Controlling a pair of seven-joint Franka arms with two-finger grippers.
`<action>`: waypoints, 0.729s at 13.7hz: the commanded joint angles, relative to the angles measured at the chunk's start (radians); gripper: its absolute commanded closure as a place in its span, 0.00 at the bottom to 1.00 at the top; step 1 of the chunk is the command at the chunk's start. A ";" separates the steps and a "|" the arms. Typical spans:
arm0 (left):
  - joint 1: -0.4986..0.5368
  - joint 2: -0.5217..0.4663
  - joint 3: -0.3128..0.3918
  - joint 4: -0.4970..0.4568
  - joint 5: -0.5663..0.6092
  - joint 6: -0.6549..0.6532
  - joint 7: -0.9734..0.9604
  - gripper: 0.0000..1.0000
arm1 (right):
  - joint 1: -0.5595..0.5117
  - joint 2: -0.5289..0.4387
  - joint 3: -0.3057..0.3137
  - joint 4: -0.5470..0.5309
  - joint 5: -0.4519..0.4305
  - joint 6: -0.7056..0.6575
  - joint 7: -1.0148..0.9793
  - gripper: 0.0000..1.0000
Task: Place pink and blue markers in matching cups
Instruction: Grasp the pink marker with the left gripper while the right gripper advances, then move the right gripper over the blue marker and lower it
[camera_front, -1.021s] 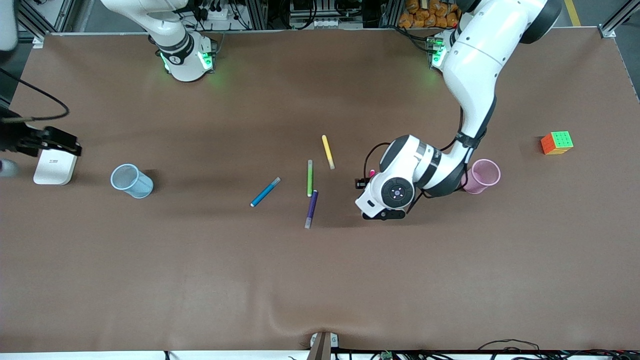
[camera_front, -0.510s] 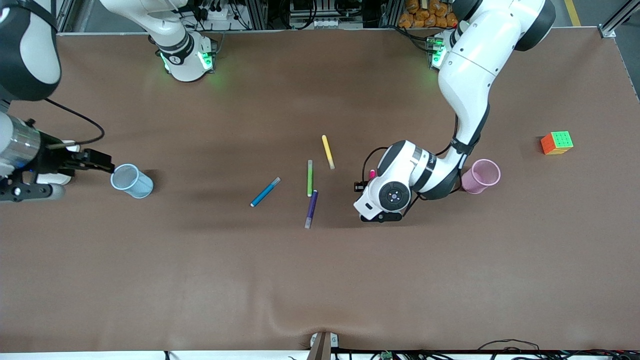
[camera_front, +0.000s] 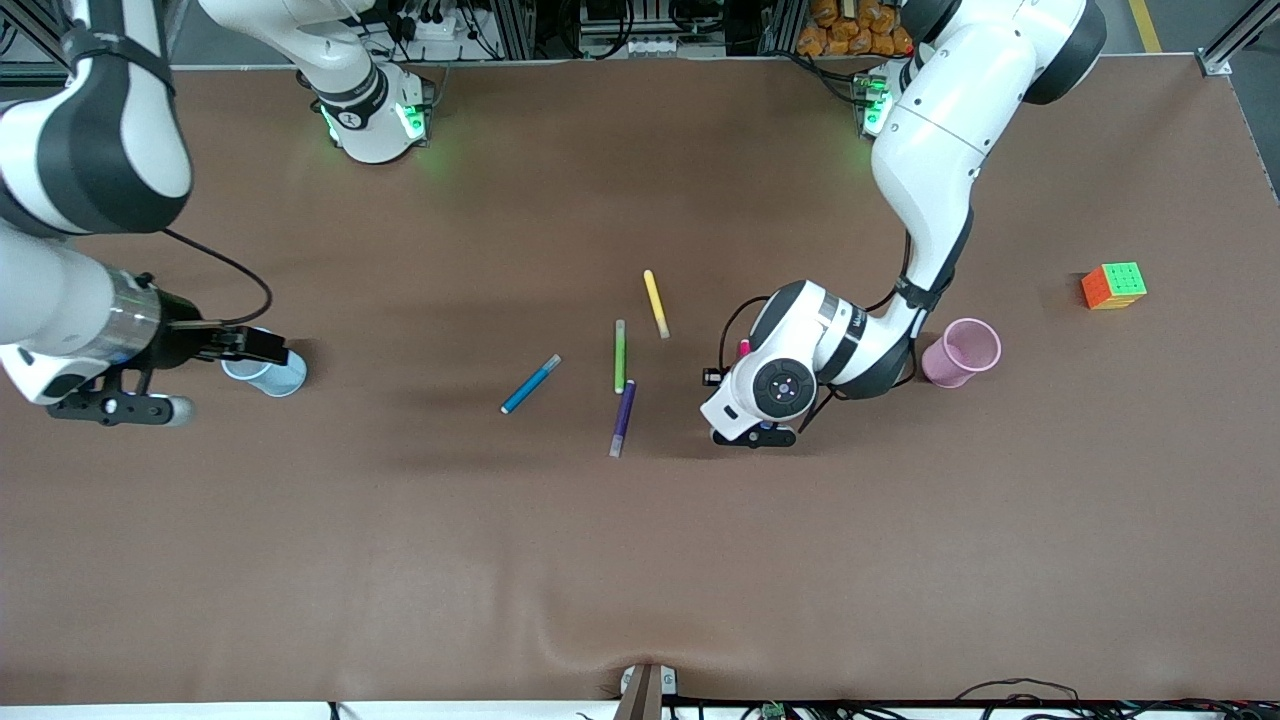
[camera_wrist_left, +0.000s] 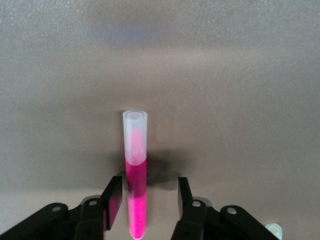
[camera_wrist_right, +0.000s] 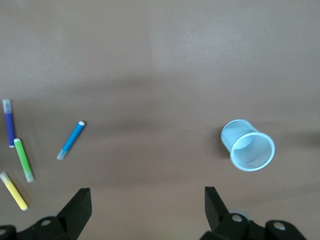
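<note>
The pink marker (camera_wrist_left: 136, 175) lies flat on the table between the fingers of my left gripper (camera_wrist_left: 147, 189). One finger is almost against it and the other stands well apart, so the gripper is open. From the front only the marker's tip (camera_front: 744, 347) shows past the left hand, beside the pink cup (camera_front: 962, 352). The blue marker (camera_front: 530, 384) lies mid-table. My right gripper (camera_front: 268, 350) hangs open and empty over the blue cup (camera_front: 283, 378), which the right wrist view shows as the blue cup (camera_wrist_right: 248, 145), with the blue marker (camera_wrist_right: 71, 139) farther off.
A purple marker (camera_front: 623, 417), a green marker (camera_front: 620, 356) and a yellow marker (camera_front: 656, 303) lie between the blue marker and the left hand. A colour cube (camera_front: 1113, 286) sits toward the left arm's end of the table.
The right arm has swung in from its end of the table until its gripper is over the blue cup. The left gripper's fingers have narrowed around the pink marker.
</note>
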 joint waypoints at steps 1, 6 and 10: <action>-0.009 0.018 0.008 0.023 0.016 0.007 0.011 0.50 | 0.053 0.021 -0.006 0.004 0.014 0.000 0.111 0.00; 0.000 0.023 0.009 0.023 0.024 0.015 0.043 0.55 | 0.130 0.044 -0.006 -0.006 0.016 0.017 0.310 0.00; 0.002 0.030 0.009 0.023 0.025 0.021 0.043 0.70 | 0.180 0.070 -0.006 -0.070 0.037 0.121 0.425 0.00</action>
